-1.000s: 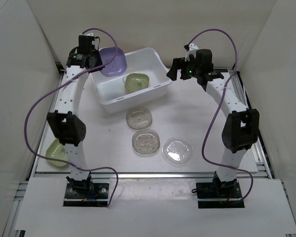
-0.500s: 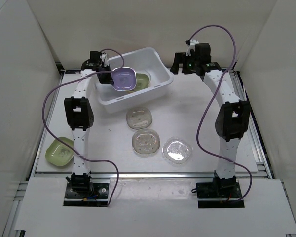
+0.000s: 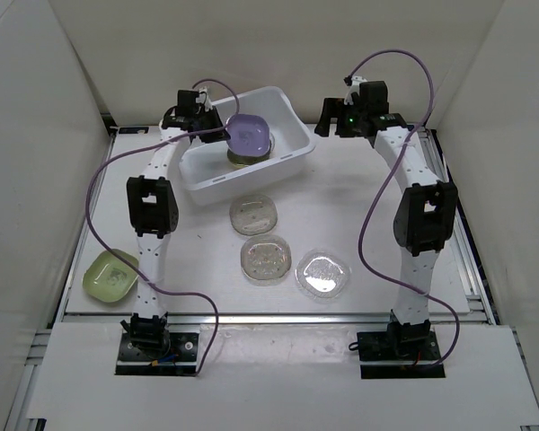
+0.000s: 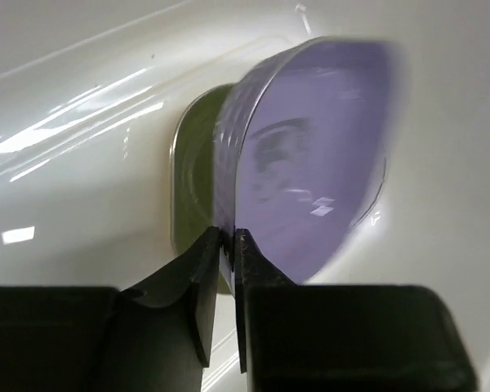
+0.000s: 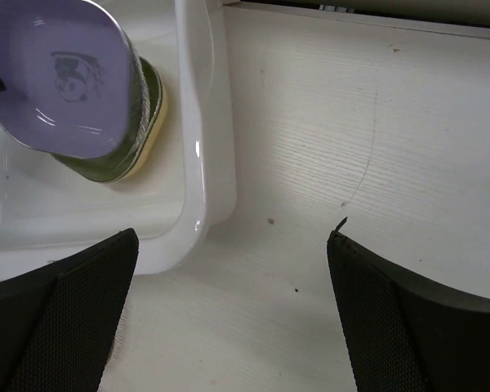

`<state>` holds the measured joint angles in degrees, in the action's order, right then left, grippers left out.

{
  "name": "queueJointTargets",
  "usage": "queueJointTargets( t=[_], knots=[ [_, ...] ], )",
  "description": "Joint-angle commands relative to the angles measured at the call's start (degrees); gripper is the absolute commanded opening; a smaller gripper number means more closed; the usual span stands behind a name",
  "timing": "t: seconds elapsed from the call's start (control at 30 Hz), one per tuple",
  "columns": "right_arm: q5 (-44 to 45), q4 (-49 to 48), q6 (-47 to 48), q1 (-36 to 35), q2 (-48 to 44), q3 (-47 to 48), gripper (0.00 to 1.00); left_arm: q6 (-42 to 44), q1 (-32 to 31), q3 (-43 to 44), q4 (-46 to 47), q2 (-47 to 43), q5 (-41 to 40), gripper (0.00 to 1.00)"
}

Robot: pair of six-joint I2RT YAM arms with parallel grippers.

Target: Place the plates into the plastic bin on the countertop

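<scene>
The white plastic bin (image 3: 217, 182) stands at the back of the countertop (image 3: 359, 206). A green plate (image 3: 238, 158) lies inside it. My left gripper (image 3: 217, 130) is shut on the rim of a purple plate (image 3: 249, 135) and holds it tilted just above the green one. In the left wrist view the fingers (image 4: 204, 269) pinch the edge of the purple plate (image 4: 318, 155), with the green plate (image 4: 192, 180) behind it. My right gripper (image 3: 332, 121) hovers open and empty by the bin's right end. It looks down on the bin rim (image 5: 204, 122) and both plates (image 5: 61, 82).
Three clear plates lie in front of the bin (image 3: 253, 215), (image 3: 266, 257), (image 3: 322, 272). Another green plate (image 3: 110, 274) sits at the front left, beside the left arm. White walls enclose the table on the left, right and back.
My left gripper carried the purple plate from the bin's back left corner rightwards and lowered it over the green plate. The right gripper shifted slightly back and stayed open.
</scene>
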<state>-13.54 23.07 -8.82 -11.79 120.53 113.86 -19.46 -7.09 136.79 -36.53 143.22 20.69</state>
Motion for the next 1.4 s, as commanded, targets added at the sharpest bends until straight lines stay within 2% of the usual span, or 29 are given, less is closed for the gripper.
queueJointTargets(
  t=[0.0, 0.2, 0.23, 0.27, 0.3, 0.37, 0.43, 0.47, 0.63, 0.73, 0.83, 0.87, 1.03, 1.13, 1.17, 1.37],
  knots=[
    [-1.4, -0.6, -1.0, 0.9, 0.8, 1.3, 0.99, -4.4, -1.2, 1.7, 5.9, 1.4, 0.4, 0.24],
    [-1.8, -0.6, -1.6, 2.1, 0.4, 0.7, 0.99, -6.6, -1.9, -0.6, 5.9, 2.3, -2.4, 0.28],
    [-2.0, -0.6, -1.6, 1.9, 0.4, 0.7, 0.99, -6.6, -1.9, -0.9, 5.9, 1.8, -2.2, 0.35],
    [-2.6, -0.2, -1.4, 2.1, 0.2, 0.7, 0.99, -6.3, -1.9, -1.1, 5.9, 1.5, -2.4, 0.61],
    [-3.3, -0.2, -1.4, 2.3, 0.2, 0.7, 0.99, -6.3, -1.9, -1.6, 5.6, 0.2, -2.8, 0.74],
    [-5.2, 0.5, -1.1, 2.3, -0.5, 0.3, 0.99, -5.7, -1.9, -1.8, 5.1, -1.4, -3.8, 0.87],
    [-5.1, 0.7, 0.0, 1.8, -1.9, -1.8, 0.99, -4.5, -1.9, -3.3, 4.5, -4.8, -4.5, 0.93],
    [-4.0, 0.7, 1.1, 1.6, -3.8, -3.1, 0.99, -4.2, -1.9, -4.2, 4.4, -6.4, -4.9, 0.99],
    [-2.4, -3.0, 1.6, -0.2, -11.5, -16.6, 0.98, -1.8, -2.2, -13.6, 4.5, -19.4, -6.3, 0.99],
    [-1.0, -3.4, 4.1, -4.0, -15.4, -22.8, 0.97, -2.0, -2.8, -24.1, 4.5, -28.2, -11.9, 0.99],
    [3.0, -4.4, 5.7, -7.9, -17.5, -28.4, 0.96, -2.4, -2.8, -30.9, 4.9, -38.1, -16.9, 0.99],
    [3.0, -5.0, 5.3, -9.1, -17.7, -29.8, 0.96, -3.2, -2.8, -36.4, 6.1, -40.9, -18.0, 0.99],
    [-1.4, -16.4, -2.4, -13.5, -17.9, -38.3, 0.93, -7.8, -2.6, -54.3, 7.7, -59.3, -25.0, 0.99],
    [-1.1, -21.8, -6.6, -16.7, -17.2, -41.8, 0.91, -9.4, -2.4, -62.5, 7.7, -69.0, -25.8, 0.99],
    [-0.5, -26.6, -7.5, -17.6, -17.2, -44.6, 0.91, -10.0, -2.4, -64.3, 7.4, -71.0, -26.0, 0.99],
    [5.7, -37.8, -12.4, -22.0, -13.7, -48.9, 0.84, -13.9, -2.4, -70.7, 0.3, -83.1, -27.7, 0.99]
  ],
)
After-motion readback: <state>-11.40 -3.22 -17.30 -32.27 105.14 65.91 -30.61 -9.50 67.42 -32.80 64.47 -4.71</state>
